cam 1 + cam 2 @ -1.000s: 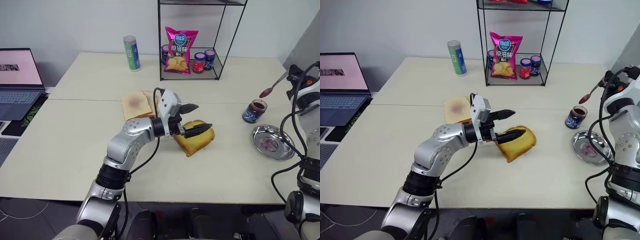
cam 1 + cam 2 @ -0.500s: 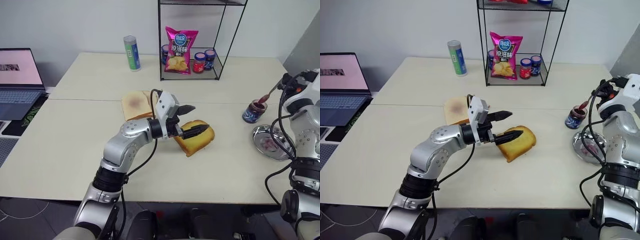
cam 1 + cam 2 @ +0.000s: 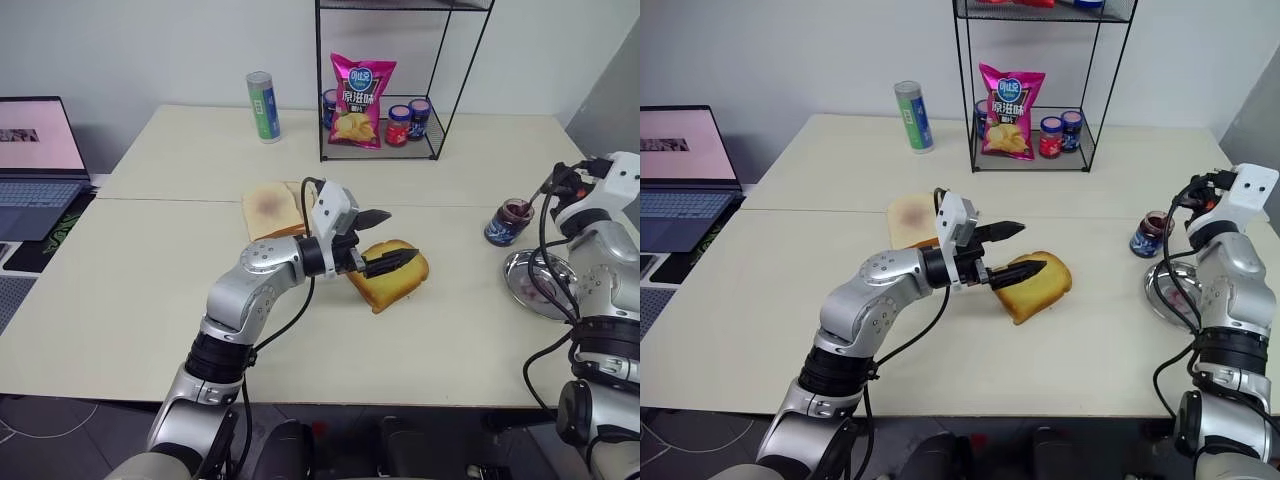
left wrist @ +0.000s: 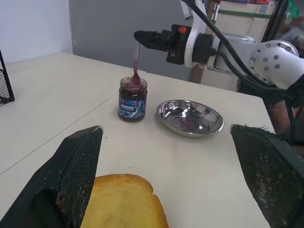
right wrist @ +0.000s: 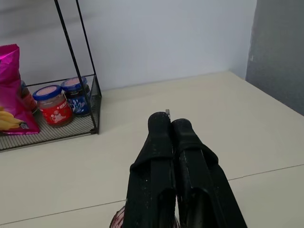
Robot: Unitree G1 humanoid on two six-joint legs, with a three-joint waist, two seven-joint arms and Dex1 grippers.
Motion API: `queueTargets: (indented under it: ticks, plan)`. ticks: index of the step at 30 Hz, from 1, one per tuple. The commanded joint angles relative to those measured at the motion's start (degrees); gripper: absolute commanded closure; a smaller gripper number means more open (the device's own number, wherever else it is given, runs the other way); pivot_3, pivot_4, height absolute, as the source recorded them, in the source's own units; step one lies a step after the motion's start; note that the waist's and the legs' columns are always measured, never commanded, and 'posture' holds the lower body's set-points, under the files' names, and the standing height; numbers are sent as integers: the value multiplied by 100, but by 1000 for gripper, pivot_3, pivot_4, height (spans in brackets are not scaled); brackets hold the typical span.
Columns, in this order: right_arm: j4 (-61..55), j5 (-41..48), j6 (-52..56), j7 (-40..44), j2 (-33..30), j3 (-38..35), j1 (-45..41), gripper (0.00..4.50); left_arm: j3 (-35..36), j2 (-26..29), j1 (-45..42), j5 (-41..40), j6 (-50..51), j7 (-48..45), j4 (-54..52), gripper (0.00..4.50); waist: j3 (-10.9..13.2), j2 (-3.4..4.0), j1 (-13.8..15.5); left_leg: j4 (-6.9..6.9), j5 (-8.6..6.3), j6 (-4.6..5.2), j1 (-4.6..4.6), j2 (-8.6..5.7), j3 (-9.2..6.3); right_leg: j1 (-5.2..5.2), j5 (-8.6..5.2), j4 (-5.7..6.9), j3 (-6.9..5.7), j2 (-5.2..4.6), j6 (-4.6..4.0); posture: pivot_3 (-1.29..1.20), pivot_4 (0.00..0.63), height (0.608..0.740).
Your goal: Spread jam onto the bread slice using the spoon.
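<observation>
The bread slice [image 3: 396, 281], thick and golden with a brown crust, lies mid-table. My left gripper [image 3: 388, 238] is open and level, its two fingers spread wide over the slice's near end [image 4: 124, 201]. The jam jar [image 3: 509, 222], clear glass with a dark blue label, stands to the right. My right gripper [image 4: 138, 36] is above the jar and is shut on the spoon's handle. The spoon [image 4: 136, 71] hangs straight down with its bowl inside the jar's mouth. In the right wrist view the shut fingers [image 5: 161, 142] hide most of the spoon.
A round steel dish [image 3: 545, 283] smeared with red sits just in front of the jar. Two pale flat slices [image 3: 272, 209] lie behind my left arm. At the back stands a wire rack [image 3: 380, 150] with a chips bag and small jars, and a green can [image 3: 263, 106]. A laptop [image 3: 35, 165] is at far left.
My right gripper has come down with the spoon, whose bowl moved from above and beside the jar into its mouth. The left arm and bread stayed put.
</observation>
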Motion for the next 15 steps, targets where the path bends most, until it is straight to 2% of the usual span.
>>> queueTargets:
  ticks: [1,15]
  plan:
    - [-74,9,-142,9,10,-148,-113,4428,96,10,-146,-71,-21,33,-224,0,0,0,0,0,0,0,0,0,0,0,0,0,0,0,0,0,150,740]
    - [-272,784,357,-477,286,-919,-359,4428,54,-1,-132,-71,-42,-8,-224,0,-1,2,0,2,0,-1,0,0,0,0,1,4,0,-1,-1,0,150,740]
